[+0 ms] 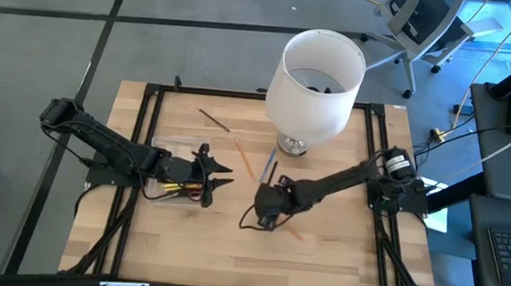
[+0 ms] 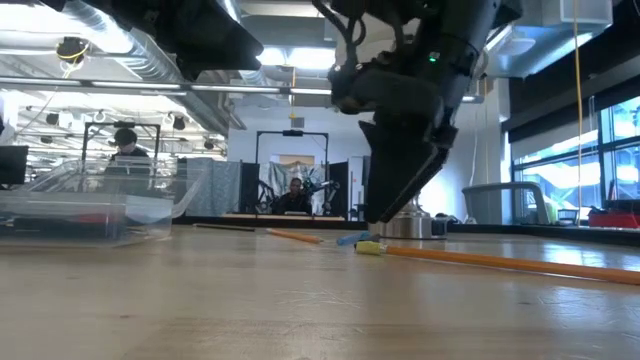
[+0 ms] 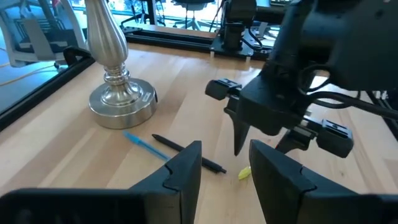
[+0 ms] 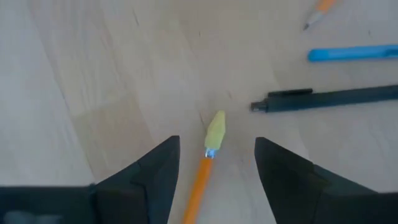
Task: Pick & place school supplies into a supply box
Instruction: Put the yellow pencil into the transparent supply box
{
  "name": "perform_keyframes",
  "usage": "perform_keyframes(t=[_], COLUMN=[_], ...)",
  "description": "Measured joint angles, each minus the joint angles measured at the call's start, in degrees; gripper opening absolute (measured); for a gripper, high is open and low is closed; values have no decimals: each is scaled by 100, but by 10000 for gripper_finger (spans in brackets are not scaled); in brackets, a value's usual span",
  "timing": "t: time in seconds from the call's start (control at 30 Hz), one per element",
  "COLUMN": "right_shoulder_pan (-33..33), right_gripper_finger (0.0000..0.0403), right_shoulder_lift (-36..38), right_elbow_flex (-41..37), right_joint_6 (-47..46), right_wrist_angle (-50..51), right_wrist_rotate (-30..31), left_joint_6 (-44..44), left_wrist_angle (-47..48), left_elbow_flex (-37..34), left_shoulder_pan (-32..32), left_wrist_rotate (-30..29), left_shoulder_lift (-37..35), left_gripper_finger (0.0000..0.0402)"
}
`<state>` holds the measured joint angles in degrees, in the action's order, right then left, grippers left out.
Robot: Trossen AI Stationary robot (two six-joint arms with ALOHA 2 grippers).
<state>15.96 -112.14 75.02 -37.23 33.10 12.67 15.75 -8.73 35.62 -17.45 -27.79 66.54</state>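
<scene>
**Right gripper over orange pencil, left over box**

While the left gripper hangs spread and empty high above the supply box near the tabletop's left edge, high view puts the right gripper mid-table. Lamp stands by the far edge; a brown pencil lies apart. Low view: right fingers point down at the orange pencil. Left wrist view: blue pen, black pen beside lamp base. Right wrist view: fingers spread either side of the pencil's yellow eraser, not gripping.
</scene>
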Motion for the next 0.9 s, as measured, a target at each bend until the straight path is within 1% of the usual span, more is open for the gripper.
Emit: perform_keyframes(t=[0.13, 0.23, 0.37, 0.57, 0.67, 0.9], right_shoulder_pan=[-141, -136, -127, -154, -180, -183], right_gripper_finger=[211, 211, 211, 208, 191, 122], right_shoulder_lift=[1, -76, -225, -380, -413, -420], right_elbow_flex=[0, 0, -2, -3, 7, 11], right_joint_6=[260, 478, 481, 472, 457, 491], right_wrist_angle=[1, -67, -56, -69, -62, -9], right_wrist_rotate=[-264, -291, -353, -275, -312, -430], left_joint_6=[0, 0, 0, 0, 0, 0], left_wrist_angle=[-1, -2, -2, 13, 11, 11], left_elbow_flex=[0, 0, 0, -2, -2, -2], left_shoulder_pan=[0, 0, 0, 0, 0, 0], left_wrist_rotate=[-1, 0, -2, -4, -15, -24], left_shoulder_lift=[0, 0, 0, 0, 0, 0], left_gripper_finger=[127, 127, 127, 127, 127, 127])
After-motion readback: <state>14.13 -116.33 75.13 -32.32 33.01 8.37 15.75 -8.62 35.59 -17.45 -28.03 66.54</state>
